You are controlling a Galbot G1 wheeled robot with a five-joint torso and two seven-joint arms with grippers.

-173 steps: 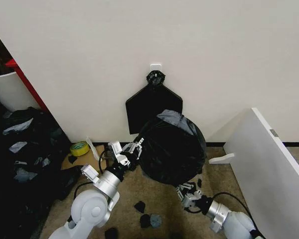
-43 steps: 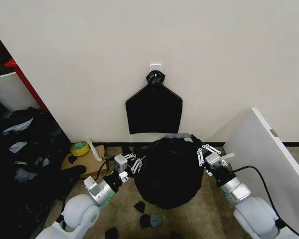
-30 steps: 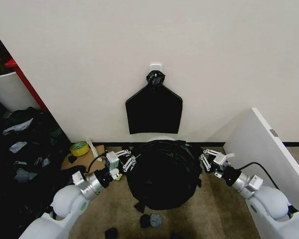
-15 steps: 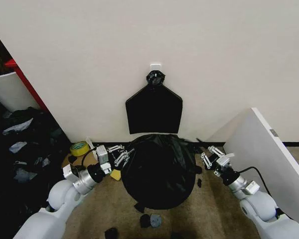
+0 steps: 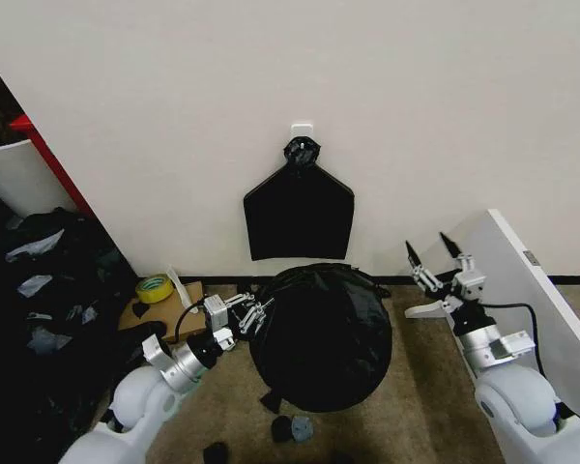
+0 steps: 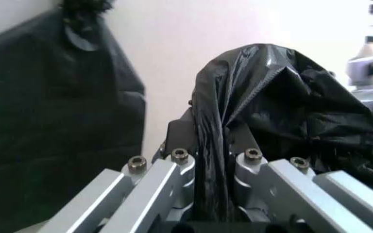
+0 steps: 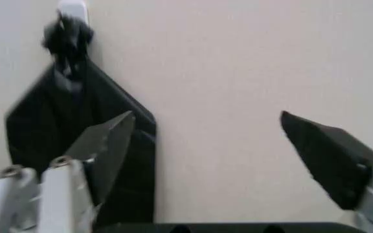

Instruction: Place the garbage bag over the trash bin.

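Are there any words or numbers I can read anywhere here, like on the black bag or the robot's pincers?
None can be read.
The garbage bag: plain glossy black, no print.
The bundle of black bags on the wall hook: no print.
The yellow tape roll: no lettering visible.
The white panel: one small grey tag, too small to read.
The left pincer and right pincer: no labels visible.

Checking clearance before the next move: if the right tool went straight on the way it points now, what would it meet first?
Probably the wall. The right tool, open, points up past the bag; the bundle hangs off to one side. Depth is unclear.
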